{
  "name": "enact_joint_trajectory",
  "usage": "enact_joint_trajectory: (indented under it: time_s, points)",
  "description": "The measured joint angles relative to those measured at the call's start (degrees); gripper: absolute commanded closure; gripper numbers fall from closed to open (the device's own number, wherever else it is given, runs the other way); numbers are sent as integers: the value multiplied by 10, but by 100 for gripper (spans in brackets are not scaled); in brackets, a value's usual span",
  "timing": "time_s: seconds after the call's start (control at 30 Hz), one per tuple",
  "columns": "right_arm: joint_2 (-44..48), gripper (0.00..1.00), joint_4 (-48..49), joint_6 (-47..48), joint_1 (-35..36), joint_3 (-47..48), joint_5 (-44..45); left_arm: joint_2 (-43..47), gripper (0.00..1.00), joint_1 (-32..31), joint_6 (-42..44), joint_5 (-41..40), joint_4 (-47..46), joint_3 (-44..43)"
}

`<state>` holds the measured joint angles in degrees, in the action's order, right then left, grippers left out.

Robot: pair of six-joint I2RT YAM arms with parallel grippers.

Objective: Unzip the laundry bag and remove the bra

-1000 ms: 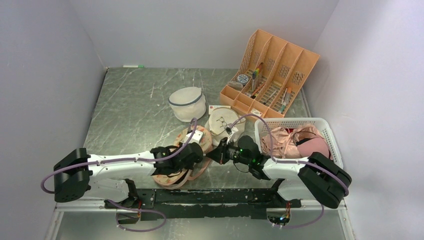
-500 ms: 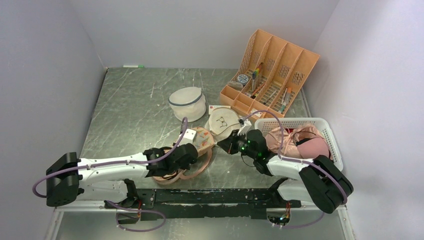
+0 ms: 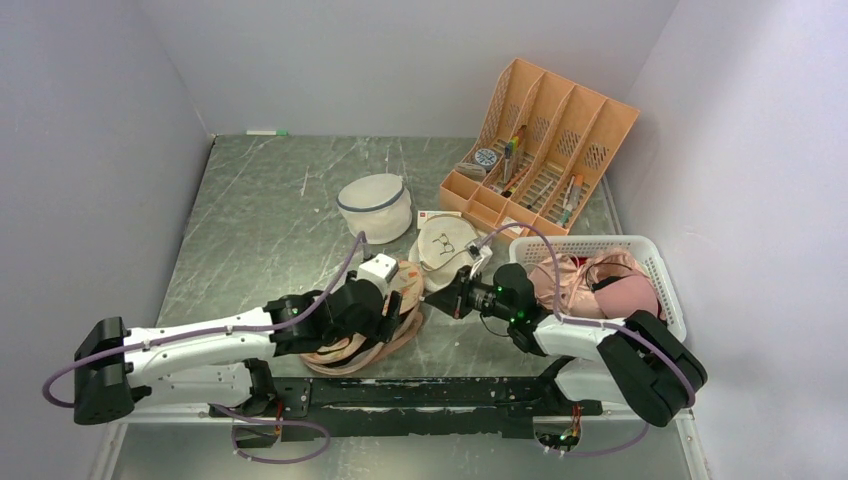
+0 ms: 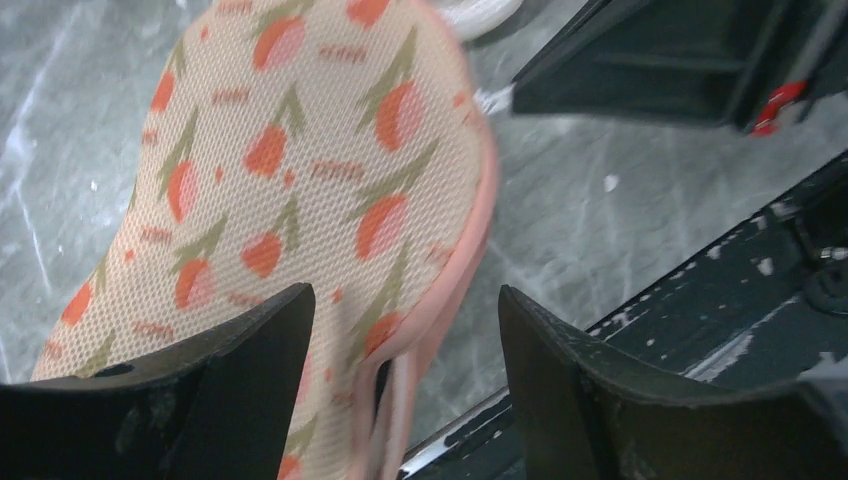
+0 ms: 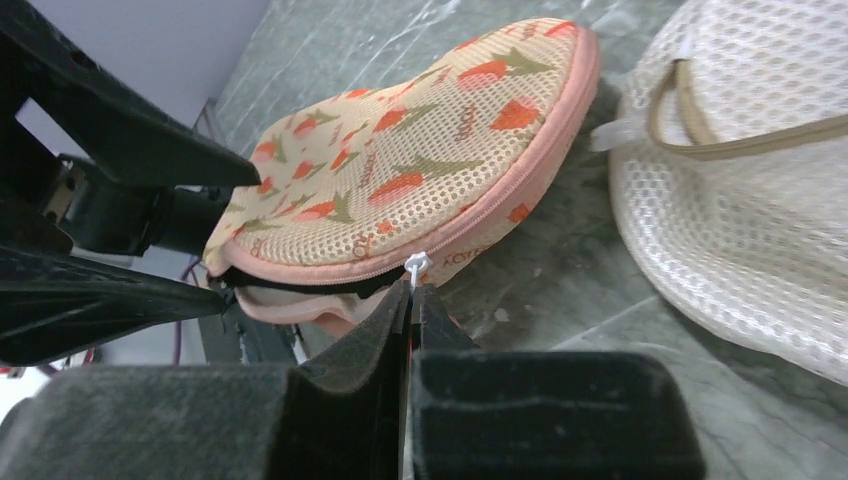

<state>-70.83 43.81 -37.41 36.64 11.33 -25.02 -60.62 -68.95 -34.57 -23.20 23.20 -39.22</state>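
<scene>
The laundry bag, beige mesh with orange print and pink zip edging, lies near the table's front edge. It fills the left wrist view and shows in the right wrist view. My right gripper is shut on the white zip pull at the bag's right side. The zip gapes to the left of the pull. Of the bra, only a black strip shows in that gap. My left gripper stands open, and the bag's pink edge lies between its fingers.
A round cream bag with a glasses drawing lies just behind the right gripper. A white dome mesh bag sits farther back. At right are a white basket of pink garments and an orange organizer. A black rail runs along the near edge.
The left gripper has opened and now straddles the bag's edge; its arm has swung left. The right gripper, still shut on the zip pull, has drawn slightly back and right.
</scene>
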Motion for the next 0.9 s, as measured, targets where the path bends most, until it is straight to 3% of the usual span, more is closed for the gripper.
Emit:
enact_joint_trajectory:
  time_s: [0.13,0.27,0.47,0.73,0.9]
  points:
    - [0,100,10,-5,19,0,-6,-5,20,0,30,5,-30,-19]
    - [12,100,13,-14,34,-4,-8,-81,24,0,47,3,-45,-68]
    - [38,100,8,-17,43,-5,-7,-171,50,0,61,-3,-58,-83]
    - [55,100,1,-27,46,-8,0,-164,91,-2,55,-12,-72,-71]
    - [52,100,-3,-26,46,-6,19,-143,93,-3,53,-16,-57,-69]
